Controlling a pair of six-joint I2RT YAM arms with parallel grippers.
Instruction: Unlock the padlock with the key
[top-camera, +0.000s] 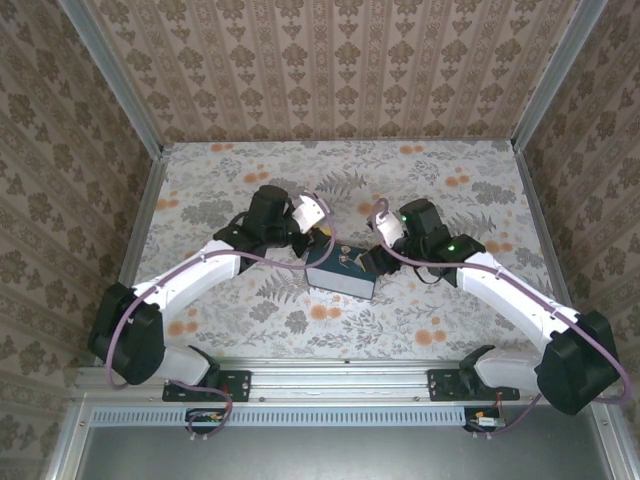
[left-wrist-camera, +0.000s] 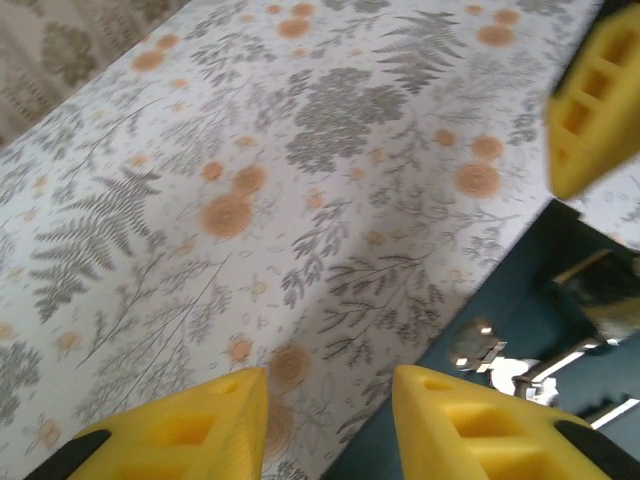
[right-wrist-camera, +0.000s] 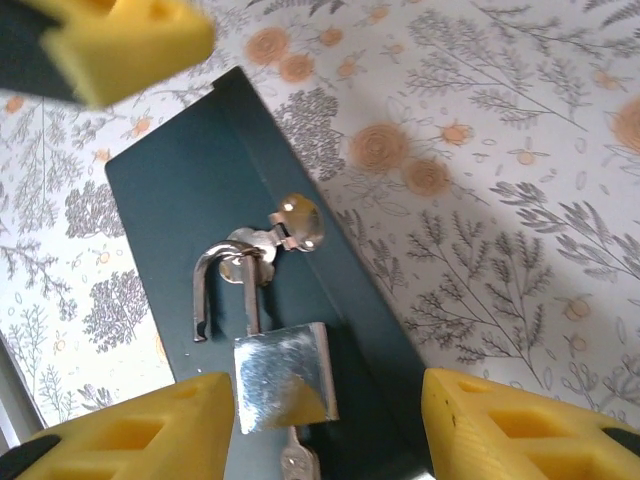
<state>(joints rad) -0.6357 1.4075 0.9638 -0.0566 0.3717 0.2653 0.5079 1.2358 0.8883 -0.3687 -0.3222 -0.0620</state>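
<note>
In the top view, both arms reach in over a dark teal box (top-camera: 340, 272) lying mid-desk (top-camera: 200, 180), on a cloth printed with grey ferns and orange flowers. The left tool (top-camera: 320, 228) comes at the box's far left corner and the right tool (top-camera: 374, 245) at its right end. At this scale the lock is a pale speck.

In the left wrist view, the left tool's blocky yellow foam fingers (left-wrist-camera: 200, 435) stand moderately apart with nothing between them, hovering over the cloth just left of the box. Blurred bright metal lies on the lid to the right.

In the right wrist view, the right tool's fingers (right-wrist-camera: 140, 440) are spread wide and empty, straddling the padlock (right-wrist-camera: 283, 378). It has a square, mirror-bright steel body lying flat on the matte lid. Its shackle (right-wrist-camera: 215, 275) is a thin bent rod threaded through a rounded hasp (right-wrist-camera: 297, 222), and one leg hangs free of the body. What I take to be the key (right-wrist-camera: 297, 462) juts from the body's keyway end, nearest the tool.

The lock looks already sprung, so the turning step seems done. The next move probably calls for narrowing onto the slick key head, which will need a small, careful pinch.
</note>
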